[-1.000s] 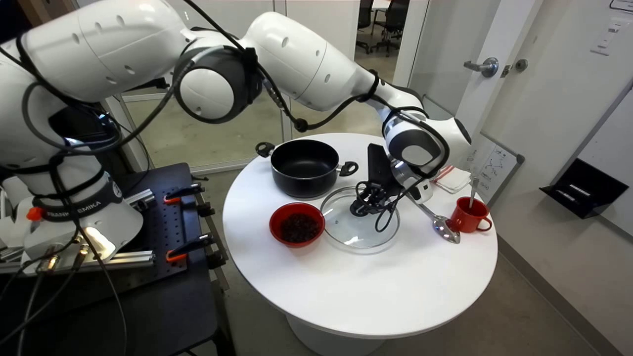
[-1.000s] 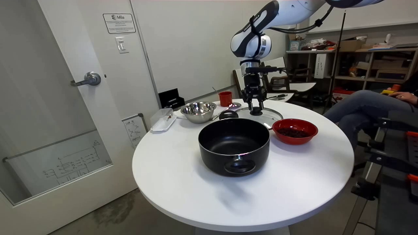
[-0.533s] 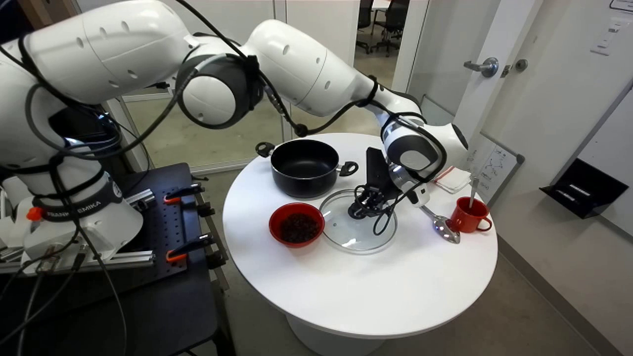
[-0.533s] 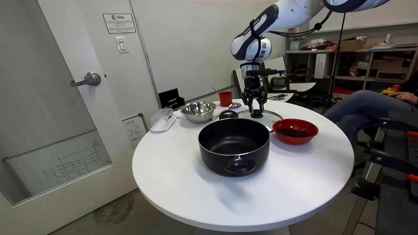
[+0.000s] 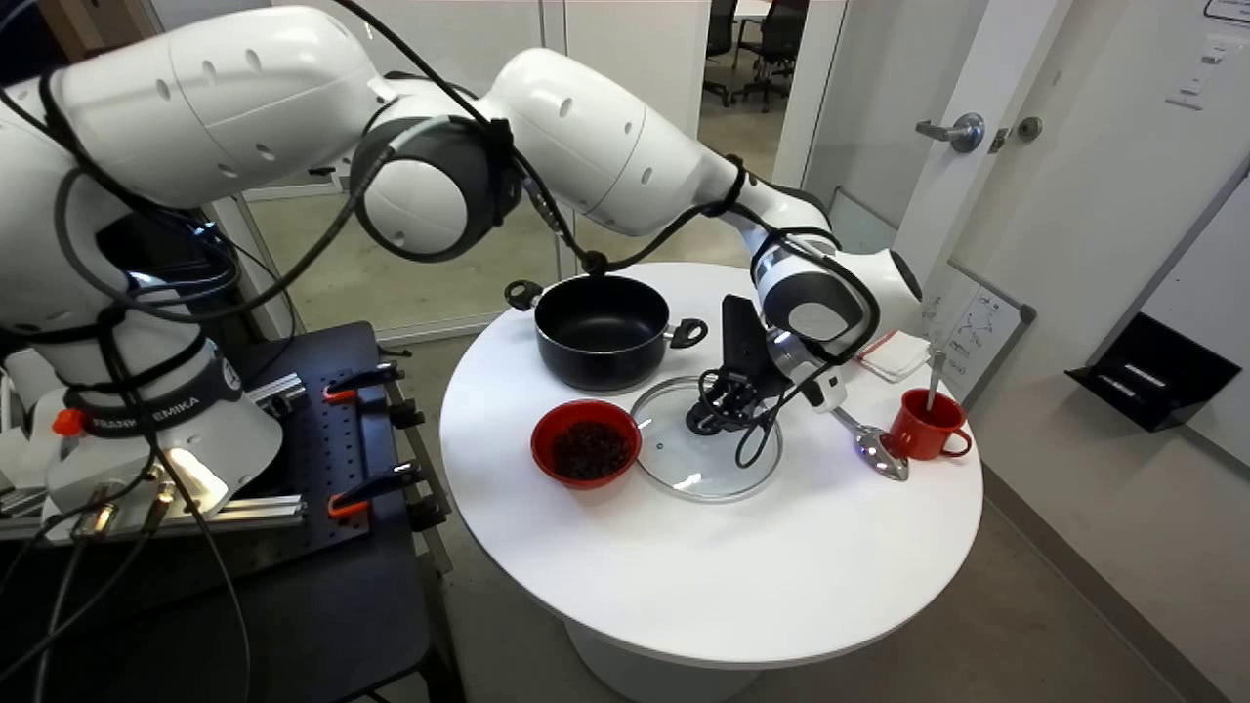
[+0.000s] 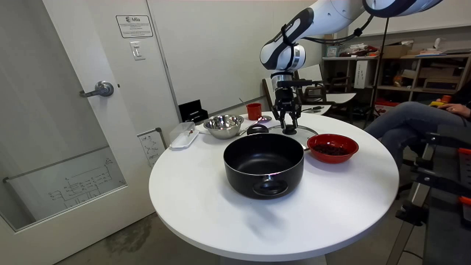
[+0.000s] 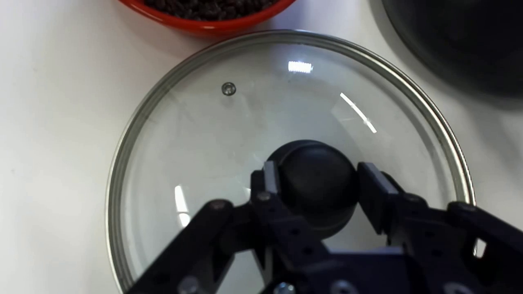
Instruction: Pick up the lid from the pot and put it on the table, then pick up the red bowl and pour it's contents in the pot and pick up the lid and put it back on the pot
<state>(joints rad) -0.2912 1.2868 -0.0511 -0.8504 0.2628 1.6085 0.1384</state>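
Note:
My gripper (image 7: 320, 179) is shut on the black knob (image 7: 316, 175) of the glass lid (image 7: 196, 139), a finger on each side. In both exterior views the lid (image 5: 674, 459) hangs flat at or just above the white table (image 5: 781, 586); whether it touches cannot be told. The black pot (image 6: 239, 182) stands uncovered, its inside bare, with the lid beyond it. Close beside the lid's rim sits the red bowl (image 6: 331, 157), holding small dark pieces; its edge also shows at the top of the wrist view.
A red mug (image 5: 923, 430) with a utensil in it and a metal spoon (image 5: 882, 454) lie beyond the lid. A folded cloth (image 5: 894, 353) is near them. A steel bowl (image 6: 223, 130) and a clear plastic box (image 6: 184, 137) stand along the table's far side.
My gripper and the lid have come down a little, and the lid's shadow has drawn in under its rim. The pot and red bowl have stayed in place.

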